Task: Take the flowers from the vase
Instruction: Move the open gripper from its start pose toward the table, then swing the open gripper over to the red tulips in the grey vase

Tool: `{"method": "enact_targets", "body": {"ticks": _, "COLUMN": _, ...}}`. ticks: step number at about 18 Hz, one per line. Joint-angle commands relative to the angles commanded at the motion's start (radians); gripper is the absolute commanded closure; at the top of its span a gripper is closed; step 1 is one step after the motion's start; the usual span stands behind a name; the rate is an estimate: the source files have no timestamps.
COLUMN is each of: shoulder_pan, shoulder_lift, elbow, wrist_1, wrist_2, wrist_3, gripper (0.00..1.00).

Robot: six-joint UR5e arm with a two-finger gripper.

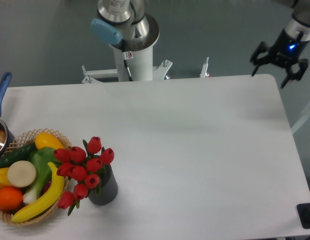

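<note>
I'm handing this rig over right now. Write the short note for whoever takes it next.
Gripper: jaws open, holding nothing, up at the far right corner of the table, a long way from the job.
Flowers: red tulips standing in the vase, near the front left edge, right beside the wicker basket of fruit and vegetables. A pot sits at the left edge.
Done: nothing yet; the flowers are untouched.
Left: bring the arm across to the vase, close on the bunch, lift it straight out. Mind the basket next to it.
</note>
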Motion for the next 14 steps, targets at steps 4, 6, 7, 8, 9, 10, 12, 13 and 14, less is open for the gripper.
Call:
{"method": "enact_targets", "body": {"ticks": 4, "shoulder_pan": -0.098, "shoulder_lift": 0.055, "elbow": -0.081, "wrist_1": 0.043, "wrist_2": -0.115, "wrist_3": -0.043, "gripper": 0.0}}
{"method": "enact_targets", "body": {"ticks": 6, "shoulder_pan": -0.111, "shoulder_lift": 0.109, "elbow": -0.161, "wrist_1": 0.108, "wrist_2": -0.195, "wrist_3": -0.045, "gripper": 0.0}}
{"method": "enact_targets", "body": {"ticks": 7, "shoulder_pan": -0.114, "shoulder_lift": 0.13, "elbow": -0.187, "wrist_1": 0.117, "wrist_2": -0.222, "wrist_3": -0.045, "gripper": 0.0}}
{"method": "enact_targets", "body": {"ticks": 8, "shoulder_pan": -0.115, "shoulder_lift": 0.141, "elbow": -0.206, "wrist_1": 0.117, "wrist_2": -0.251, "wrist_3": -0.046, "gripper": 0.0}}
{"method": "enact_targets", "body": {"ticks": 9, "shoulder_pan": -0.135, "shoulder_lift": 0.14, "elbow": -0.216, "wrist_1": 0.117, "wrist_2": -0.279, "wrist_3": -0.046, "gripper": 0.0}}
{"method": "enact_targets", "body": {"ticks": 10, "shoulder_pan": -0.163, "shoulder_lift": 0.132, "elbow": -0.22, "wrist_1": 0.115, "wrist_2": -0.29, "wrist_3": -0.053, "gripper": 0.0}}
{"method": "enact_targets", "body": {"ticks": 12, "shoulder_pan": -0.195, "shoulder_lift": 0.13, "elbow": -0.218, "wrist_1": 0.114, "wrist_2": -0.293, "wrist_3": -0.101, "gripper": 0.0}}
{"method": "enact_targets", "body": {"ticks": 13, "shoulder_pan": -0.207, "shoulder_lift": 0.129, "elbow": -0.218, "wrist_1": 0.118, "wrist_2": -0.293, "wrist_3": -0.118, "gripper": 0.0}}
{"method": "enact_targets", "body": {"ticks": 14, "shoulder_pan": -0.23, "shoulder_lift": 0.127, "elbow": -0.217, "wrist_1": 0.122, "wrist_2": -0.293, "wrist_3": -0.122, "gripper": 0.0}}
